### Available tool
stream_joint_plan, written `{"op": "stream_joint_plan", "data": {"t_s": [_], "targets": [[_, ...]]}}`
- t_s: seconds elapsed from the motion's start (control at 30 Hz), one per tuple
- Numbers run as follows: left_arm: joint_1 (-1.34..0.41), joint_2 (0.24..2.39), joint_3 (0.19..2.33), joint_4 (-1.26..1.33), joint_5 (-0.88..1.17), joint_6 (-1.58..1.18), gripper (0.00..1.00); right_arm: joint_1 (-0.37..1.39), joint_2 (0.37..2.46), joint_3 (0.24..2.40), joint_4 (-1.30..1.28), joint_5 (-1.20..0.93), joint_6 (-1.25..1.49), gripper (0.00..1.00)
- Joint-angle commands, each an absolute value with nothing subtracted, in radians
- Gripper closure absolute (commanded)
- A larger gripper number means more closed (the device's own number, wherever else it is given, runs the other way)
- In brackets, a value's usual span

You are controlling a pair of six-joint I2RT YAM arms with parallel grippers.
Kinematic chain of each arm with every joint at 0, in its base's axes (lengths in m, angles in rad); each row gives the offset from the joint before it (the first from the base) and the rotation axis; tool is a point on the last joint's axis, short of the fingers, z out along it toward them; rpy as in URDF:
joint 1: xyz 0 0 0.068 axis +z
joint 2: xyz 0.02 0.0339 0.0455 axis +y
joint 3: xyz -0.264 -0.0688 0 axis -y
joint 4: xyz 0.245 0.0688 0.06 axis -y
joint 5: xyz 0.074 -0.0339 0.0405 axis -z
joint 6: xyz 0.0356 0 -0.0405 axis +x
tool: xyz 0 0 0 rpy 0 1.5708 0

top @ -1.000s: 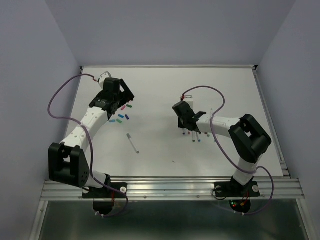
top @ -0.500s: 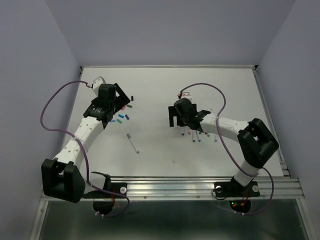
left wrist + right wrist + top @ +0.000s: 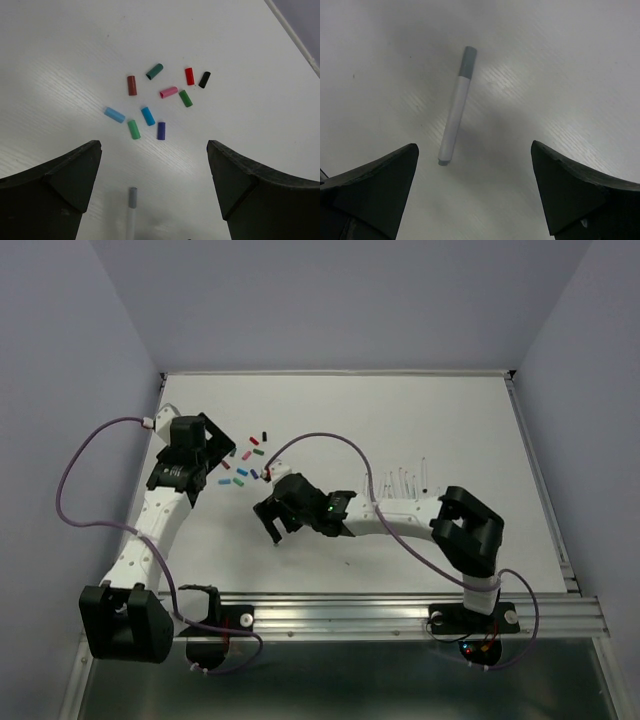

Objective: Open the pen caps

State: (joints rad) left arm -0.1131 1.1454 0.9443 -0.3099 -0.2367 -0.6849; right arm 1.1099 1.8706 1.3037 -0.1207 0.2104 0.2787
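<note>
Several loose pen caps (image 3: 147,115) in red, green, blue, pink, purple and black lie scattered ahead of my left gripper (image 3: 155,170), which is open and empty. In the top view the caps (image 3: 250,455) sit just right of that gripper (image 3: 212,455). One white pen (image 3: 454,117) with a grey cap (image 3: 467,62) on it lies flat on the table. My right gripper (image 3: 474,165) hangs over it, open, with the pen's bare end between the jaws and nothing held. The same grey cap (image 3: 132,197) shows low in the left wrist view. The right gripper (image 3: 270,520) hides that pen from above.
A row of several thin white pens (image 3: 400,480) lies at the centre right, beside the right arm's forearm. Purple cables (image 3: 310,440) loop over both arms. The raised table edge (image 3: 540,480) runs along the right side.
The right arm swung left from the row of pens to above the lone capped pen, and its jaws opened. The left arm drew back to the left, away from the caps.
</note>
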Motion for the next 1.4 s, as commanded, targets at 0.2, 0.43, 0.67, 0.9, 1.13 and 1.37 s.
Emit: {"op": "stream_joint_plan", "data": {"t_s": [0.2,0.43,0.67,0.9,1.13,1.37], "targets": [[-0.068,1.055,0.893,-0.313,-0.226,-0.68,0.01,1.154,2.08,1.514,-0.184,0.281,0.255,0.0],[-0.063,1.066,0.887,-0.305,-0.21,-0.684,0.01,1.183,2.183,1.574,-0.232,0.331,0.261,0.02],[-0.058,1.072,0.885,-0.304,-0.209,-0.684,0.01,1.192,2.232,1.586,-0.25,0.318,0.29,0.3],[-0.052,1.066,0.884,-0.305,-0.209,-0.683,0.01,1.192,2.233,1.563,-0.249,0.235,0.318,0.73],[-0.049,1.058,0.884,-0.316,-0.196,-0.678,0.01,1.192,2.215,1.545,-0.252,0.198,0.327,0.99],[-0.049,1.034,0.856,-0.249,0.009,-0.644,0.01,1.14,2.048,1.43,-0.151,0.269,0.337,0.99]]}}
